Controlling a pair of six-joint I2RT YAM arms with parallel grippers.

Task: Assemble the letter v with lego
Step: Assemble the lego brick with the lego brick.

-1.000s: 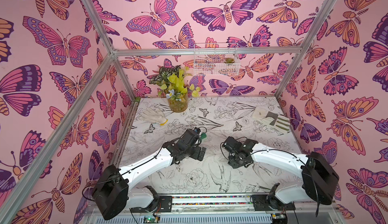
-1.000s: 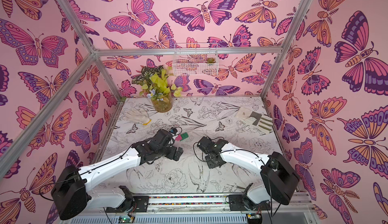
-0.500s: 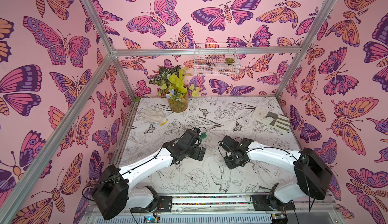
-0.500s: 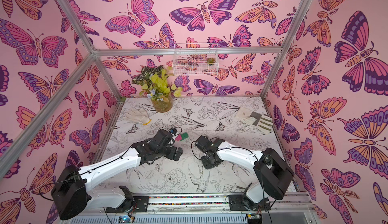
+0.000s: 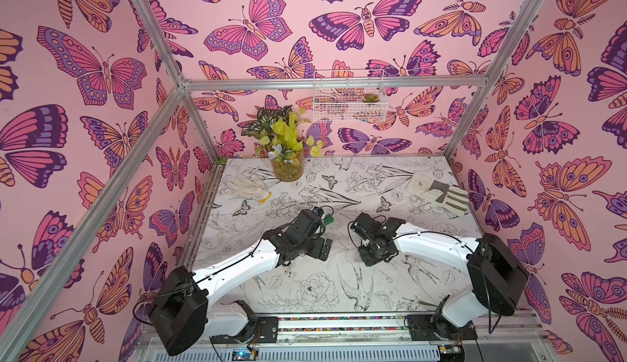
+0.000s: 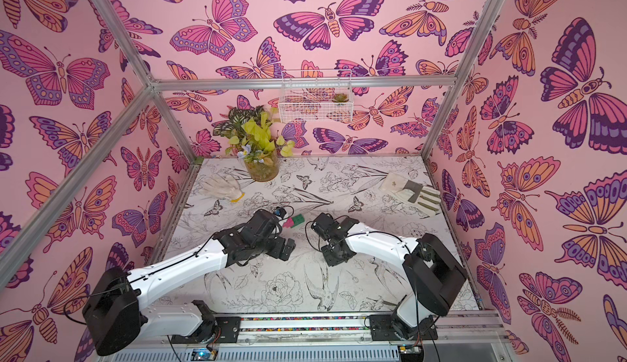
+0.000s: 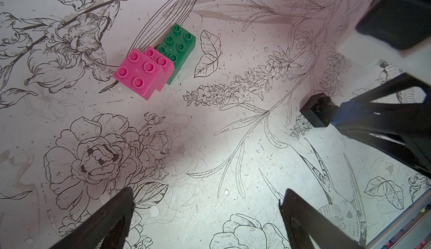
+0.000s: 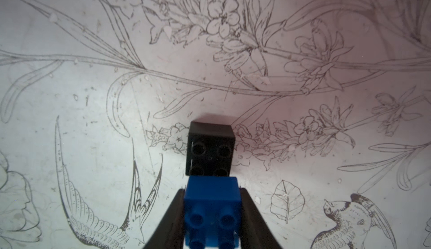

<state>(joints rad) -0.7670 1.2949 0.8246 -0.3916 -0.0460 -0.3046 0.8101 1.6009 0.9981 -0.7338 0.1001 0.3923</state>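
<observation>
**Right wrist view.**
- Right pincer: clamped on the sides of the blue brick.
- Black brick: joined to the blue one in a step and jutting past the fingertips. Whether it touches the bench cannot be told.
- Handling: the step in hand is probably carrying this pair to the green brick. The grip sits far from the black end, so pressure should go straight down and slowly, or the pair may hinge apart.

**Left wrist view.**
- Left pincer: jaws wide apart and empty, over bare bench.
- Green brick: lies flat near the bench's middle.
- Pink bricks: two, stepped up from one end of the green brick. Its remaining studs are bare.
- Handling: the black underside should meet those bare studs squarely, rising away from the pink side. The free pincer could steady the green brick.

**Top views.**
- Left arm: its wrist hangs just beside the pink-and-green stack, the likeliest obstruction.
- White glove: near the far-left corner.
- Striped glove: by the right edge.
- Vase: at the far edge.
- Wire basket: on the back wall.
- All four sit well apart from the work.
</observation>
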